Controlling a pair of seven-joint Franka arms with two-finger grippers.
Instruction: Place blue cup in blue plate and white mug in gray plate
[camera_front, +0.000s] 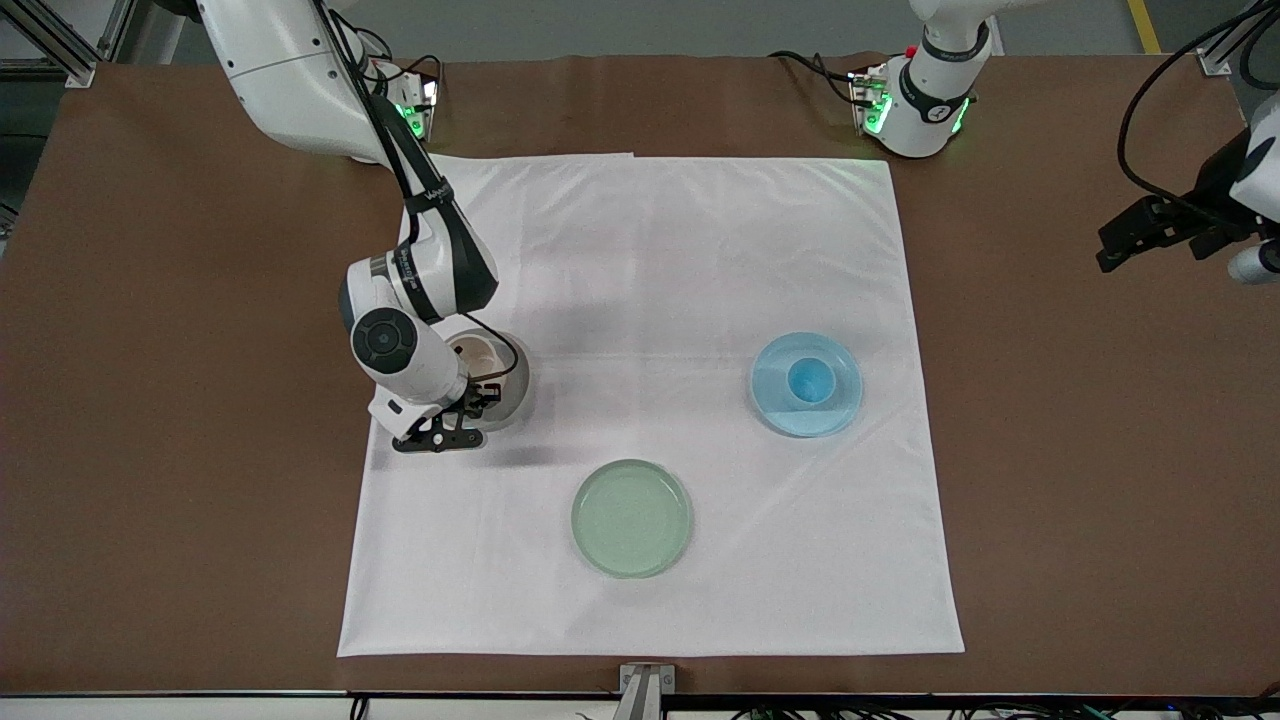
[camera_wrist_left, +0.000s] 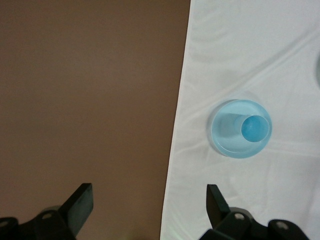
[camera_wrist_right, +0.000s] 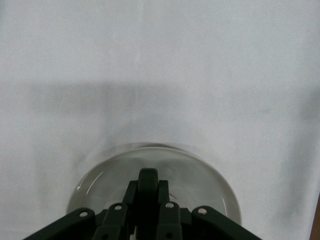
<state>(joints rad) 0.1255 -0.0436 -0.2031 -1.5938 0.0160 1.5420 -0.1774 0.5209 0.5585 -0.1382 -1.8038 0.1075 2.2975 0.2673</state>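
The small light-blue handleless plastic cup (camera_front: 810, 379) is seen upright in the round shallow light-blue plate (camera_front: 836, 412), toward the left arm's end of the white cloth (camera_front: 650, 250). The cream-white tapered mug (camera_front: 477, 357) is set on the round gray plate (camera_front: 514, 398), largely hidden by the right arm. The right gripper (camera_wrist_right: 148, 181) hangs over that plate, its fingers seemingly pressed together on the mug. The left gripper (camera_wrist_left: 150, 206), fingers wide apart, moves over the brown table (camera_front: 1080, 450).

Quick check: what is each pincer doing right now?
Left pincer: open, empty, over the bare table at the left arm's end.
Right pincer: shut on the white mug, over the gray plate.
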